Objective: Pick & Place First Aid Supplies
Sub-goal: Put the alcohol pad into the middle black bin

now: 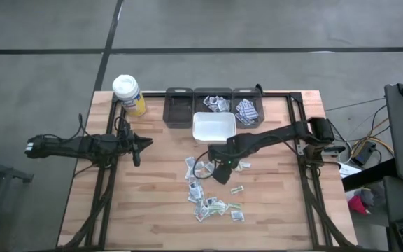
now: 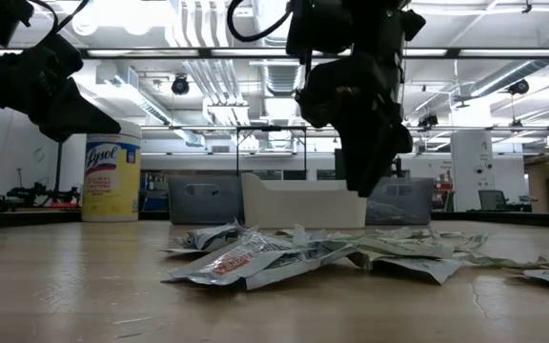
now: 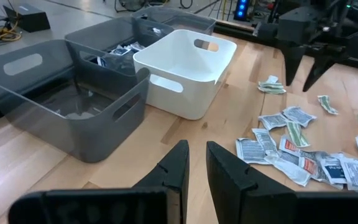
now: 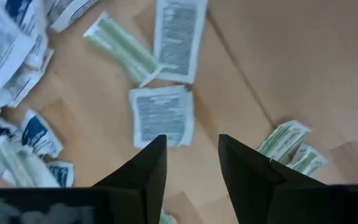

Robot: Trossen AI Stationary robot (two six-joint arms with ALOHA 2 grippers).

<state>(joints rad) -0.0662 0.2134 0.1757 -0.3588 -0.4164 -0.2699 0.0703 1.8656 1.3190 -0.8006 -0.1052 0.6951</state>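
The first aid supplies [image 1: 212,203] are small flat white-grey packets, some printed green, red or blue. They lie scattered flat on the wooden table, right of its middle and toward the near edge [image 2: 284,252] [image 3: 297,143]. My right gripper [image 1: 221,175] hangs over the far end of this scatter, pointing steeply down. It is open, with nothing between its fingers [image 4: 191,140]. One white-grey packet [image 4: 162,115] lies on the wood just ahead of the fingertips. My left gripper [image 1: 142,145] waits at the table's left, a narrow gap between its fingers [image 3: 194,165], holding nothing.
A white bin [image 1: 214,127] stands just beyond the packets. Behind it is a row of three grey bins [image 1: 179,110]; the middle one [image 1: 214,103] and the right one [image 1: 249,110] hold packets. A yellow bottle with a white lid [image 1: 128,94] stands at the far left corner.
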